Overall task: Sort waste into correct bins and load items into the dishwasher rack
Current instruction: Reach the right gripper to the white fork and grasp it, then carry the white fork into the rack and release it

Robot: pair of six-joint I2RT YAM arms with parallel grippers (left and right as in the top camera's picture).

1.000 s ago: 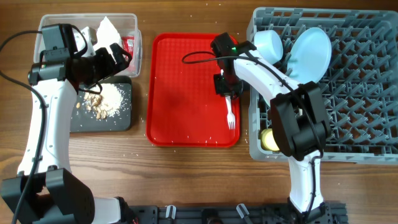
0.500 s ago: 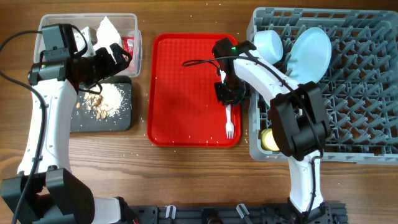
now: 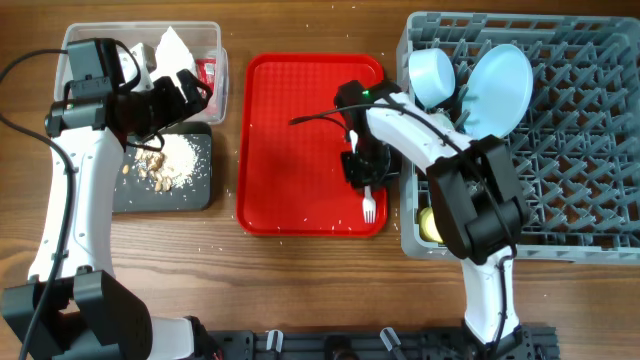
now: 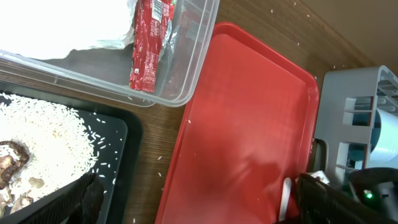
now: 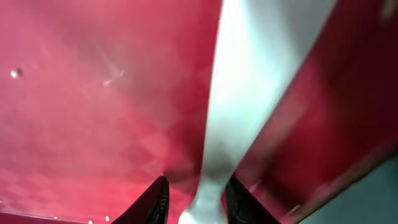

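The white fork (image 3: 369, 205) sits by the right edge of the red tray (image 3: 290, 150), its handle between the right gripper's closing fingers. The dishwasher rack (image 3: 570, 170) stands just right. Far left, the left gripper (image 3: 185, 95) hangs at the clear tub (image 3: 100, 28); it is fully open.

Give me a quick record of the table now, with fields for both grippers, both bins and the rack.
right gripper: over the red tray, straddling the white fork's handle
left gripper: above the clear tub's near rim
clear tub: white napkin, red wrapper
black tray: food scraps
dishwasher rack: pale blue plate, pale bowl, yellow cup
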